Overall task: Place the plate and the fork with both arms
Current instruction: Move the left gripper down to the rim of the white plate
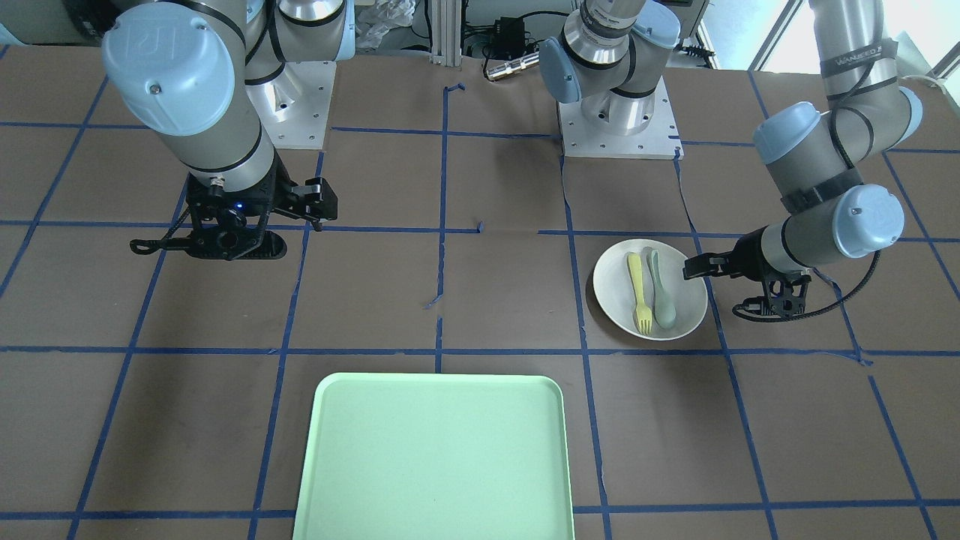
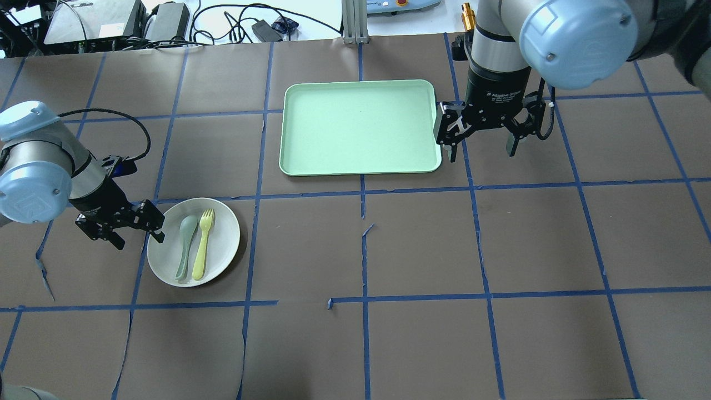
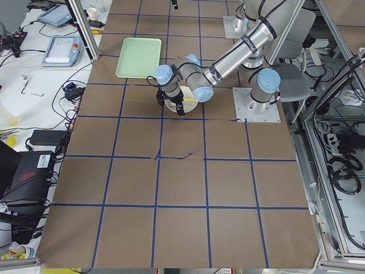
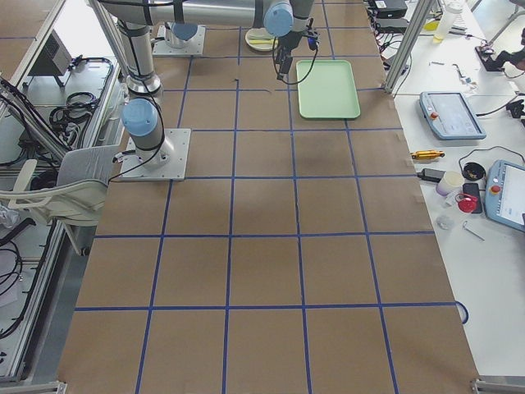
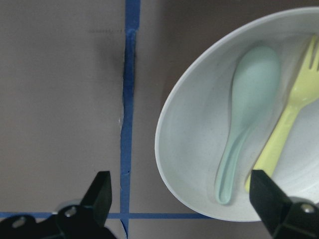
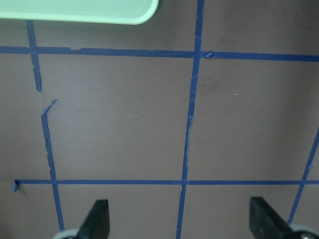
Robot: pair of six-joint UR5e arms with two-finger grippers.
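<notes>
off-white plate [image 2: 225, 222] in the overhead view sits on the brown table [image 2: 422, 250], with the yellow fork [image 2: 202, 247] lying in it beside a grey-green spoon [image 2: 185, 244]. the pale green tray [image 2: 355, 128] is well apart from the left gripper [image 2: 139, 240] and just beside the right gripper [image 2: 482, 149]. neither plate nor fork is on it. if the tray is the goal, as i judge, you have the whole job ahead: no grasp, no lift, no transfer. the left gripper's jaws are spread, with the plate's rim right at the nearer finger. the right gripper hangs spread wide over bare table, holding nothing.

from the front-facing camera, the left gripper comes in from the side with a fingertip at the plate's edge. the spoon lies nearest it and the fork just beyond. you cannot tell here whether the finger touches the rim.

on the left wrist camera the jaws stand wide apart and straddle the rim. one finger is outside over the table, the other over the plate's inside near the handle ends. nothing is pinched yet.

on the right wrist camera both fingers are spread, with only taped table between them and the tray's corner ahead.

the two side views show the grippers too small to add anything.
</notes>
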